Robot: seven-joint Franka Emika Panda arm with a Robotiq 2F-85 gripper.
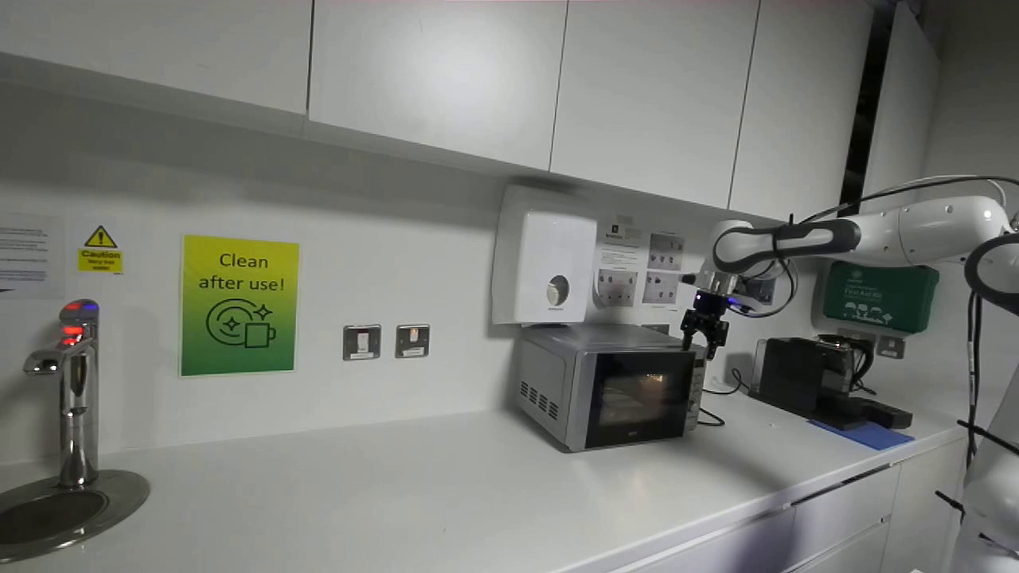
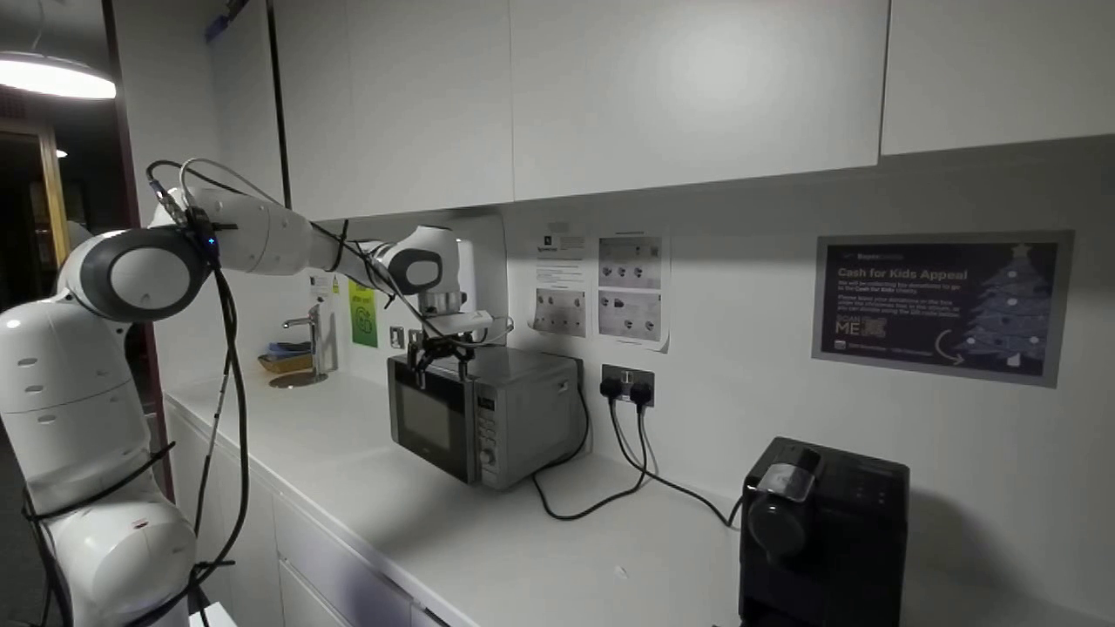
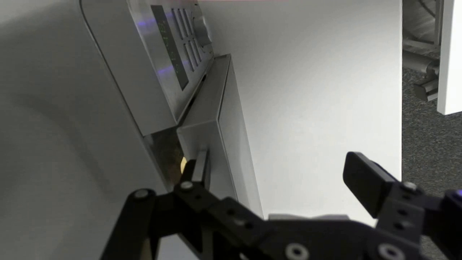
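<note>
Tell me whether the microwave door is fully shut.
No, the wrist view shows the door ajar, standing away from the microwave body.

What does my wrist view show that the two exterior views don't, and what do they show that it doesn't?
Only the wrist view looks down into the gap between the microwave and its ajar door. Only in both exterior views: the tap, coffee machine and yellow-green sign. All three share the microwave, its door, the worktop and the open pincer.

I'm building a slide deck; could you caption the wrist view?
Wide-open gripper at a microwave door standing ajar, one finger close to its edge.
</note>
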